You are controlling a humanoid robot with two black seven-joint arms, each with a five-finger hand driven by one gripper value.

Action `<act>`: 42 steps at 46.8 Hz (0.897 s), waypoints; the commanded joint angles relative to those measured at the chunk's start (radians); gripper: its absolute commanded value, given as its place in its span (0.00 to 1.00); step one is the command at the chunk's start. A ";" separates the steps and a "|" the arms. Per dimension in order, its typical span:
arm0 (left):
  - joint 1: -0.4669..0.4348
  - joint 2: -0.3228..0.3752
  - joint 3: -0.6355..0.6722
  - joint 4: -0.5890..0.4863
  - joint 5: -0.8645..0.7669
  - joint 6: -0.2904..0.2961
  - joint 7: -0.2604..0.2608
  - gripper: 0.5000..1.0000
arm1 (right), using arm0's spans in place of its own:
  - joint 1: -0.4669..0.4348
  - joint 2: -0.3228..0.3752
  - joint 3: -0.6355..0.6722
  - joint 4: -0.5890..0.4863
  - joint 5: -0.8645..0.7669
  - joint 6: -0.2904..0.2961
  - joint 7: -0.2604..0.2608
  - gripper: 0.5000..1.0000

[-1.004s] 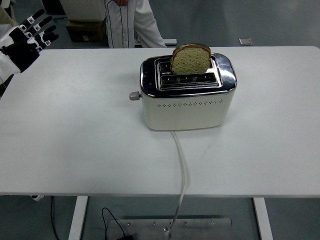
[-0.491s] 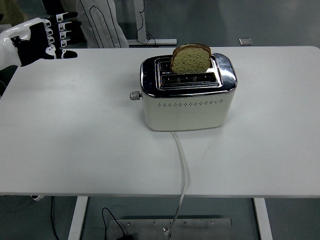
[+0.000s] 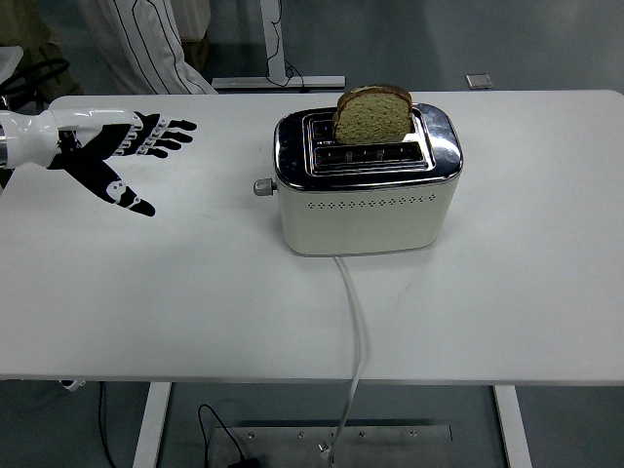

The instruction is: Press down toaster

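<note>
Upper left of frame: your left hand (image 3: 115,156) hovers w/ fingers spread, holding nothing, well apart from toaster (image 3: 366,180) at table (image 3: 175,292) center; bread slice (image 3: 372,115) upright in slot; lever (image 3: 261,186) on toaster's left end.

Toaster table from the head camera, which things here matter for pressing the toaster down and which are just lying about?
Part of the job:
- toaster
- lever knob on its left end
- bread slice standing up in the slot
- left hand, open, over the table left of the toaster

Just lying about:
- power cord running off the near edge
- person standing beyond the table
</note>
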 commanded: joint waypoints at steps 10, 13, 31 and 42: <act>0.042 -0.065 0.000 0.003 0.153 0.019 0.000 1.00 | 0.000 0.000 0.000 0.000 0.001 0.000 0.001 1.00; 0.052 -0.086 0.000 0.006 0.154 0.035 0.000 1.00 | 0.000 0.000 0.000 0.000 0.001 0.000 0.001 1.00; 0.066 -0.211 0.002 0.053 0.211 0.050 0.000 1.00 | 0.000 0.000 0.000 0.000 0.001 0.000 -0.001 1.00; 0.069 -0.214 0.002 0.060 0.211 0.050 0.000 1.00 | 0.000 0.000 0.002 0.000 0.001 0.000 0.001 1.00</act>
